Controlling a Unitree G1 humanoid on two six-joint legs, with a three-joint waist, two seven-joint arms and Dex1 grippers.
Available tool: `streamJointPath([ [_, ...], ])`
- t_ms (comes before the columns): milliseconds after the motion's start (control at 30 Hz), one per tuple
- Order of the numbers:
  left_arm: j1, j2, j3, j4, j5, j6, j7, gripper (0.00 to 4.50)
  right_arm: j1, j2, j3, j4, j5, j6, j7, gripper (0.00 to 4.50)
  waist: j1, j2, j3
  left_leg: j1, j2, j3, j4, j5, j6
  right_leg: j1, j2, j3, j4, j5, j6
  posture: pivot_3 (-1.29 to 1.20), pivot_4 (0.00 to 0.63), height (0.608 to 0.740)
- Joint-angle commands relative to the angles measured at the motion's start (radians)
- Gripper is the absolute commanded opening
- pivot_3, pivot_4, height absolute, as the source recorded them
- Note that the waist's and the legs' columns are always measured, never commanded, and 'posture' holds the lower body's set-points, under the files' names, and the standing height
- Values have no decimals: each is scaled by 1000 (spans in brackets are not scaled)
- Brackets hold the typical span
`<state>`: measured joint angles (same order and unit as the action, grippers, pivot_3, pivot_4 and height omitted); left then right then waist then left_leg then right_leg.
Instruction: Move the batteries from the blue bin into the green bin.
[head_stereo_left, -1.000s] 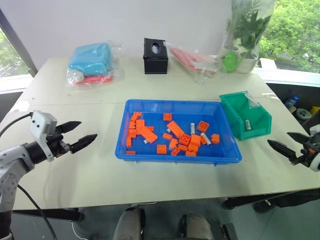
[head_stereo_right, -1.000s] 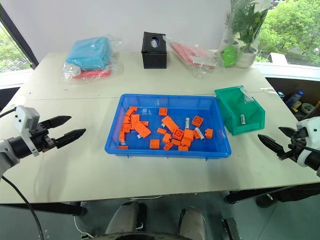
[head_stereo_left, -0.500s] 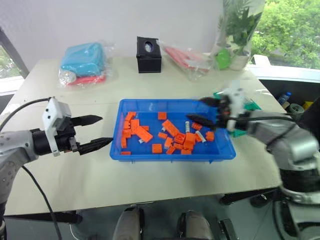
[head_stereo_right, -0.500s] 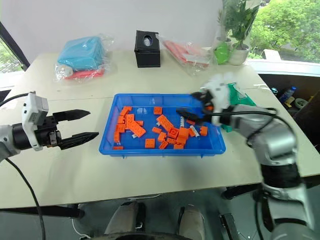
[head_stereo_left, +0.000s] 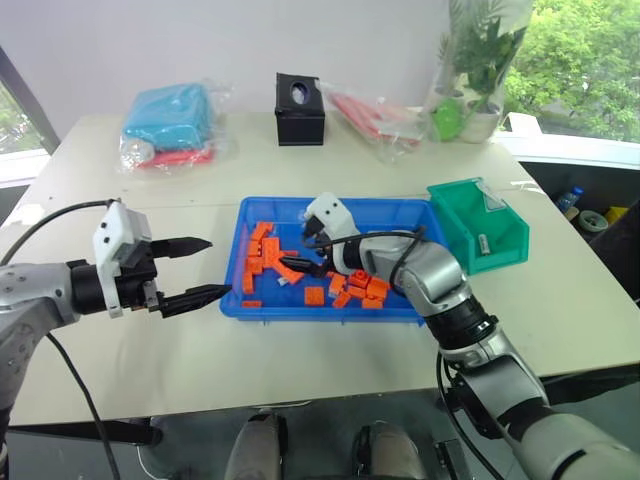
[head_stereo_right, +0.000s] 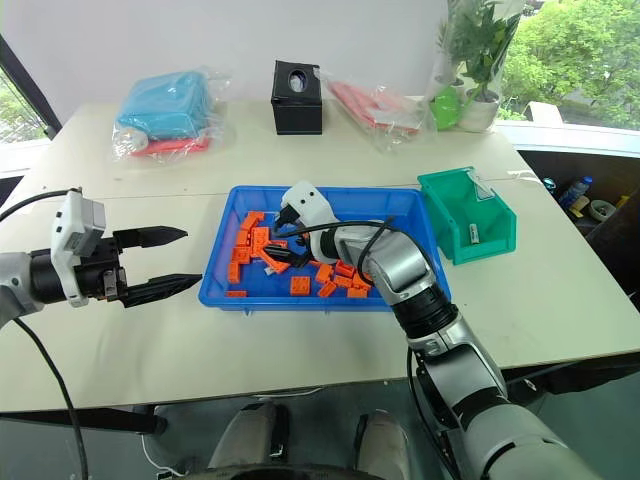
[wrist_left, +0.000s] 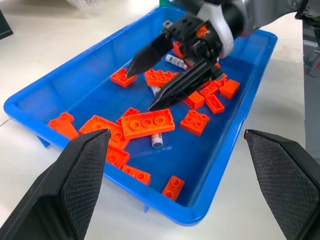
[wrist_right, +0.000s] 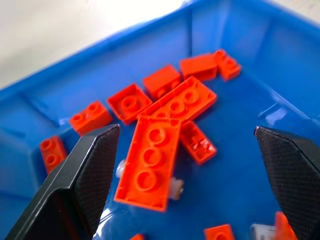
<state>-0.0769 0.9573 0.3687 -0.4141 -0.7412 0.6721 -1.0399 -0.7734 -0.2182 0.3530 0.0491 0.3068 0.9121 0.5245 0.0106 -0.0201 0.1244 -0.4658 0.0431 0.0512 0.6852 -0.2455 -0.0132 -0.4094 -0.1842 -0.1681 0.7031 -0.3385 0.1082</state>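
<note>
The blue bin (head_stereo_left: 300, 309) lies mid-table, holding many orange bricks and a few batteries. One battery (wrist_left: 158, 140) pokes out from under a long orange brick (wrist_right: 150, 162), and another (wrist_left: 176, 61) lies further along behind the right gripper. My right gripper (head_stereo_left: 300, 257) hangs open low over the bin's left half, just above that brick, with nothing between its fingers. My left gripper (head_stereo_left: 218, 267) is open and empty over the table, just outside the bin's left wall. The green bin (head_stereo_left: 447, 215) stands beside the blue bin's right end with a battery (head_stereo_left: 484, 241) inside.
Along the table's back edge are a light-blue bundle in clear plastic (head_stereo_left: 170, 115), a black box (head_stereo_left: 299, 96), a bag of red items (head_stereo_left: 375, 113) and a wrapped plant (head_stereo_left: 475, 60). Bare tabletop surrounds the bins.
My right arm has swung from the table's right edge, past the green bin, into the left half of the blue bin, still open. The left gripper has edged toward the bin.
</note>
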Motion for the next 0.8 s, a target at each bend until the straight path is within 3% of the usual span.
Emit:
streamJointPath([
  [33,5,10,19,-30,-9,-7,0,4500,-35,24,18,-3,-18,9,16,4397,-3,0,0,1,1,1,0,0,0,0,1,0,0,1,-1,0,150,630],
  [633,-8,-28,6,-40,-3,-30,33,4500,-21,63,90,128,-129,-84,81,4397,-4,0,0,1,7,7,0,1,-2,-4,4,0,0,5,-6,0,150,630],
  [733,-20,-29,2,-38,-4,-29,39,4500,-15,71,85,156,-146,-107,79,3527,-4,0,0,1,7,9,0,1,-2,-4,4,0,0,5,-6,0,150,630],
  [800,-24,-30,1,-38,-6,-28,42,4500,-12,72,79,158,-149,-112,82,2479,-5,0,0,1,7,10,0,1,-2,-5,4,0,0,6,-6,0,150,630],
])
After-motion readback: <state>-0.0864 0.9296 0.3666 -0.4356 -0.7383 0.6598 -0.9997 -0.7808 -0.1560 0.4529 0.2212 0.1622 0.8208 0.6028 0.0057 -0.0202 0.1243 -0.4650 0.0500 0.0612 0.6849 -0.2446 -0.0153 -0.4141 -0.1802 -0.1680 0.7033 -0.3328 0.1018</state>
